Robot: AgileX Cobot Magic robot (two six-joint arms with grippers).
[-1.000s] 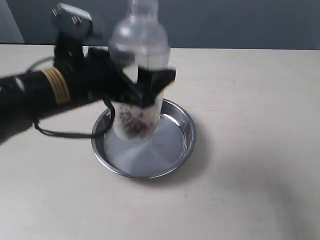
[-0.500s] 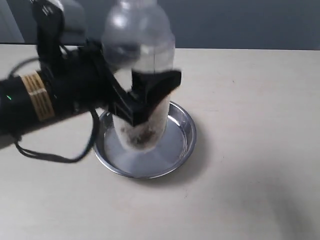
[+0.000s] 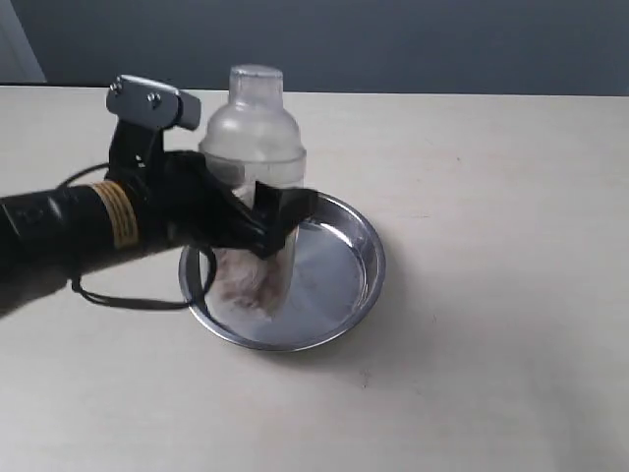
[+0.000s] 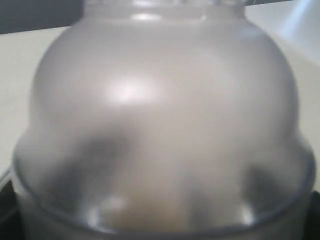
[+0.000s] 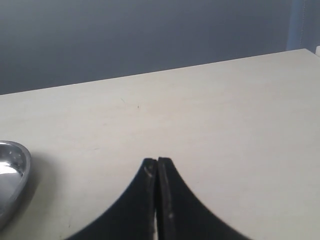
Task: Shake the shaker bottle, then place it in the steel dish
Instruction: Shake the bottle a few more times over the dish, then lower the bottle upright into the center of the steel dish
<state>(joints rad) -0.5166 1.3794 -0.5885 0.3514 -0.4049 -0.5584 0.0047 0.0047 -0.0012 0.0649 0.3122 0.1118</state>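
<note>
Bottle [image 3: 253, 138]: near upright, centre-left of frame, base inside the dish [image 3: 370, 262], left part; contact unclear.
Left gripper [image 3: 267, 214]: clamped round the bottle's middle.
Right gripper [image 5: 157, 163]: closed, empty.

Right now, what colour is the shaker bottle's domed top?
Frosted, translucent grey-white. The domed top of the shaker bottle shows best in the left wrist view.

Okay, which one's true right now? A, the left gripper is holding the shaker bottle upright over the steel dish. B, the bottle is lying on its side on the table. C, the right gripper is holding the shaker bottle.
A: the left gripper clamps the upright shaker bottle over the steel dish, while the right gripper is shut on nothing.
</note>
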